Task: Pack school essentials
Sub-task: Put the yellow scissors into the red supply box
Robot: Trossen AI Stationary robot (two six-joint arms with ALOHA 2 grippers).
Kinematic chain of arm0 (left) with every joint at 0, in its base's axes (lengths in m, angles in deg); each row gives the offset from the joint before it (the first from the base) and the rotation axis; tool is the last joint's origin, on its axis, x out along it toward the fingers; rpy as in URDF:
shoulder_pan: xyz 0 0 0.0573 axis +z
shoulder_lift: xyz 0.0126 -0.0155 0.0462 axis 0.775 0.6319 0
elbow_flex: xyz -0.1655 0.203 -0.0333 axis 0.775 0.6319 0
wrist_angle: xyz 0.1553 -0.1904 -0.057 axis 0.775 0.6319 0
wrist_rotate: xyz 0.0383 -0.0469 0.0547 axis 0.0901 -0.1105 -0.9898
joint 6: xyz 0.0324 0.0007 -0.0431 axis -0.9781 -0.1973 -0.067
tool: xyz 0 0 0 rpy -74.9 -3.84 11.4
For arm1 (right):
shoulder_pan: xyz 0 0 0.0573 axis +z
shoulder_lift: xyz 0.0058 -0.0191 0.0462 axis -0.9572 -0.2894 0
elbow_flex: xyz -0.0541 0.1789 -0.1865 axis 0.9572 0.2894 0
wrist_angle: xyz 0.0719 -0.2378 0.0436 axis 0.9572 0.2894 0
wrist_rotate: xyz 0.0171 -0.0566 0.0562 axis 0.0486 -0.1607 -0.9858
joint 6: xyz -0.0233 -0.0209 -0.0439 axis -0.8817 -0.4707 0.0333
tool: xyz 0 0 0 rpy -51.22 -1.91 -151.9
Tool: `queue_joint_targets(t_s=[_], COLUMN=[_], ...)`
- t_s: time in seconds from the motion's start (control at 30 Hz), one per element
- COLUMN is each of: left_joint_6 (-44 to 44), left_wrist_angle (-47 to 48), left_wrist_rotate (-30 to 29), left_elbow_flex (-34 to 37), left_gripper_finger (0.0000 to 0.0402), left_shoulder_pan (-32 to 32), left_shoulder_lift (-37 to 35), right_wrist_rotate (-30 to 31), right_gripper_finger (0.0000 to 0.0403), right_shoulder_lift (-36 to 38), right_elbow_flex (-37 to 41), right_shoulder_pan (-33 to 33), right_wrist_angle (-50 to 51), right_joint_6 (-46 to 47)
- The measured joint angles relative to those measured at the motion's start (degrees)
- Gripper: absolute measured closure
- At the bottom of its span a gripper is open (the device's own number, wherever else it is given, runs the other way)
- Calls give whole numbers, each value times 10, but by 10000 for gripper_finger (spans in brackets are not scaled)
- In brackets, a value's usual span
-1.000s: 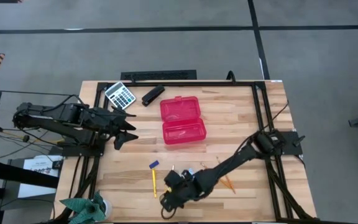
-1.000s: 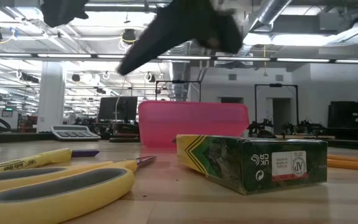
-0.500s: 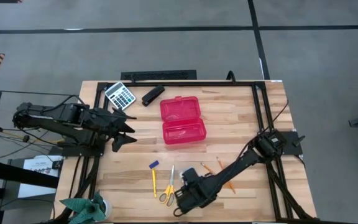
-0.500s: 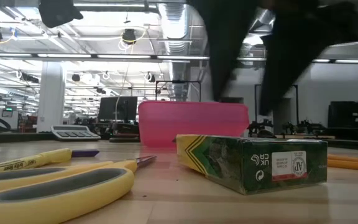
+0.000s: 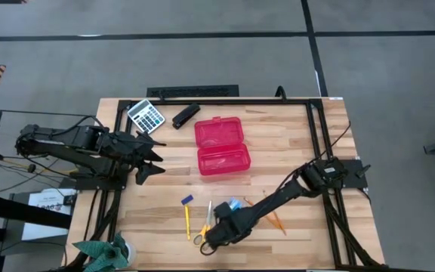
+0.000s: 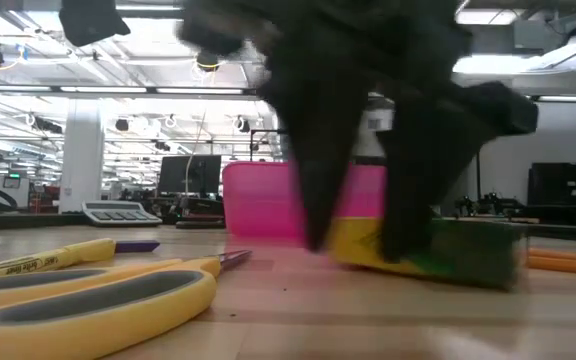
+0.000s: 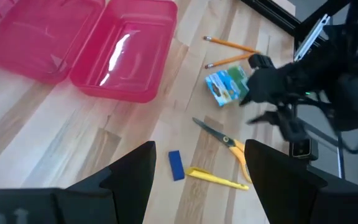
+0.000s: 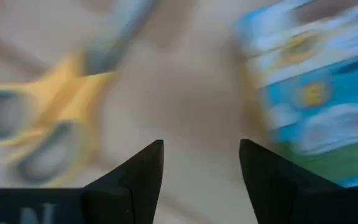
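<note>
My right gripper (image 5: 213, 234) is open and low over the table's near edge, between the yellow-handled scissors (image 5: 205, 225) and the green-and-white packet (image 5: 233, 205). Its wrist view shows the open fingers (image 8: 201, 163) over bare wood, with the scissors (image 8: 39, 127) on one side and the packet (image 8: 312, 99) on the other. In the low view the fingers (image 6: 318, 200) stand in front of the packet (image 6: 448, 250). The yellow pen (image 5: 187, 221), blue piece (image 5: 186, 199) and orange pencils (image 5: 278, 220) lie flat. My left gripper (image 5: 151, 158) waits open at the left. My right gripper comes down from above beside the packet's end nearest the scissors (image 8: 253, 93). One finger (image 6: 408, 200) stands right at that end. I cannot tell whether it touches the packet, which lies flat on the table.
An open pink plastic case (image 5: 222, 145) lies at the table's middle, bare wood between it and the stationery. The grey calculator (image 5: 145, 115) and black stapler (image 5: 186, 115) sit near the far edge. A green potted plant stands at the near left corner.
My right gripper has swung a little toward the right edge and back, and has come down from above until its fingers stand at table height in front of the packet. The left arm has kept still.
</note>
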State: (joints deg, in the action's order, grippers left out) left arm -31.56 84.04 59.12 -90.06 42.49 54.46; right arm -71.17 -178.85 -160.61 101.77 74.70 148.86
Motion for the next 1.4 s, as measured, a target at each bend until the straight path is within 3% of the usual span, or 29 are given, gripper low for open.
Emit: queue_joint_targets(t_s=[0.23,0.43,0.7,0.97,1.4], left_joint_6=[4,12,15,31,42], left_wrist_angle=[4,6,6,6,5], left_wrist_rotate=[-1,-19,-34,-54,-71], left_elbow_flex=[0,0,0,0,0], left_gripper_finger=[160,160,160,160,160], left_shoulder_pan=[0,0,0,0,0], left_shoulder_lift=[1,0,0,0,0], right_wrist_rotate=[14,28,34,47,38], right_gripper_finger=[199,201,222,295,398], right_shoulder_lift=[33,55,22,23,-17], right_elbow_flex=[0,-1,0,-1,0], right_shoulder_pan=[-12,-57,-110,-134,-106], right_wrist_angle=[81,0,-82,-112,-171], right_joint_6=[-64,-199,-345,-420,-428])
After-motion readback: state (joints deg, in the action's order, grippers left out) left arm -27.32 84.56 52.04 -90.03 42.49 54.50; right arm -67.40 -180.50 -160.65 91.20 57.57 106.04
